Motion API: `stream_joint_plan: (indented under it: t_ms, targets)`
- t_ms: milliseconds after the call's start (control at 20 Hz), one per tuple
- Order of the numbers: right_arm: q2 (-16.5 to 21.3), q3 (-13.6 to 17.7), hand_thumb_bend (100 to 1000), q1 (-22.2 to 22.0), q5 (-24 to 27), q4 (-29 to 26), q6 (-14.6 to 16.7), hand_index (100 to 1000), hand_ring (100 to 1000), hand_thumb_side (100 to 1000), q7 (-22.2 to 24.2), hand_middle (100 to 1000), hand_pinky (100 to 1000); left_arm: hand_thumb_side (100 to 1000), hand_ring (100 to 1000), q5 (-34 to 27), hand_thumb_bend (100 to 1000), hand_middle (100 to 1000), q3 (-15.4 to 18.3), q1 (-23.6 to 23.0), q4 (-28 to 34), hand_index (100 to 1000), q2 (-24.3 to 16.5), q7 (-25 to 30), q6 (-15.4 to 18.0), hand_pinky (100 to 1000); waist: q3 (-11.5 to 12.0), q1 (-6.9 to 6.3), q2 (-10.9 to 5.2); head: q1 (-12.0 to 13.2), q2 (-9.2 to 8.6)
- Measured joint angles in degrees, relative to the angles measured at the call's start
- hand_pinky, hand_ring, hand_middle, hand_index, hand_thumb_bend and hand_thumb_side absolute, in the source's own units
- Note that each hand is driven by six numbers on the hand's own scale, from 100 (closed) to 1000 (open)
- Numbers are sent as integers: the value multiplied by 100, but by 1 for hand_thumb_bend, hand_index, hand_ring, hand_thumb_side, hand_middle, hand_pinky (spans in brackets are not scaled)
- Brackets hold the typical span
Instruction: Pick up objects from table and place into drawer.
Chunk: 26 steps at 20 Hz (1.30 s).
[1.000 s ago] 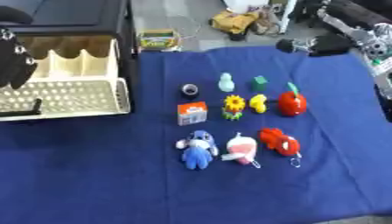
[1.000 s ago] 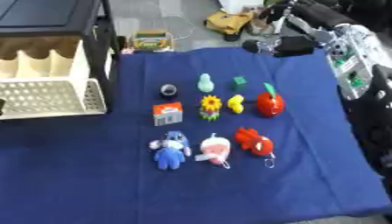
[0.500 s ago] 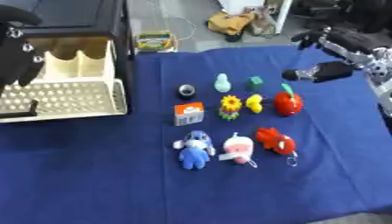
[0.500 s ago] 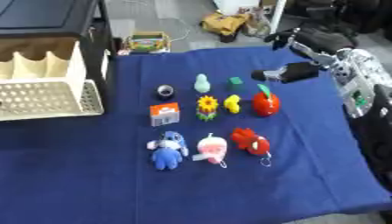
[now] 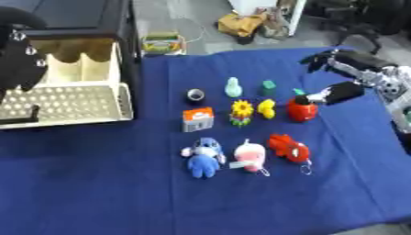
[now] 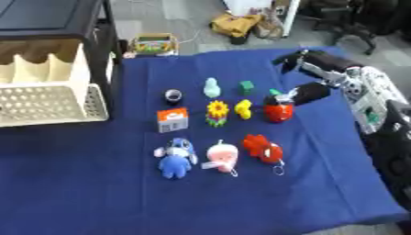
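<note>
While the right hand [image 6: 309,87] reaches in from the right side over the blue cloth [image 5: 120,183], its thumb tip sits at the top of the red fruit toy [image 5: 302,110], and its fingers [image 6: 291,57] curl above, apart from the toy and grasping nothing. I cannot tell whether the thumb actually touches the toy's green stem.

At the left edge of the left eye view a black shape [image 5: 20,59], the left hand, hangs in front of the drawer [image 5: 72,98]; I cannot tell how its fingers stand. The drawer is cream, with a perforated front wall, pulled out of a black cabinet [image 5: 120,27] at the cloth's left side.

On the cloth the toys lie in 3 rough rows. Far row: a dark ring [image 5: 195,95], a pale green figure [image 5: 233,87], and a small green block [image 5: 268,87]. Middle row: an orange and white box [image 5: 197,119], a sunflower [image 5: 241,112], a yellow duck [image 5: 266,109], then the red fruit toy. Near row: a blue plush [image 5: 205,156], a pink and white plush [image 5: 249,157], and a red plush [image 5: 289,147] with a key ring. All of them are well apart from the drawer.

Beyond the cloth on the floor are a crayon box [image 5: 163,42] and a yellow bag [image 5: 238,24].
</note>
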<state>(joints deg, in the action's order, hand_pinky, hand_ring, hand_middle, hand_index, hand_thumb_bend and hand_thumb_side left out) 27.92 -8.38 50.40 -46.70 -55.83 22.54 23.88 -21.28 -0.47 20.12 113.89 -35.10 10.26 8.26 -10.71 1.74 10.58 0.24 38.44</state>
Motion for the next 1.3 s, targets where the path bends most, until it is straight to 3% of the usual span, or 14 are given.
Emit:
stream_joint_plan:
  t_ms: [850,1050,1300]
  targets:
    - [-260,-372,652,202,-239,682,97,874,769,752,-140,656,715,1000,100,175,169,100,-4,-2,0,704,96,46,-50,100,-170,-69,106,171,-130]
    - [-261,-437,667,202,-228,750,140,866,764,718,-41,638,712,1000,100,177,170,100,-4,-2,0,703,97,46,-50,100,-190,-99,106,190,-150]
    - [-259,-507,647,203,-80,785,177,865,763,738,150,635,712,1000,100,199,167,100,-5,-2,0,703,99,48,-48,100,-203,-119,113,212,-178]
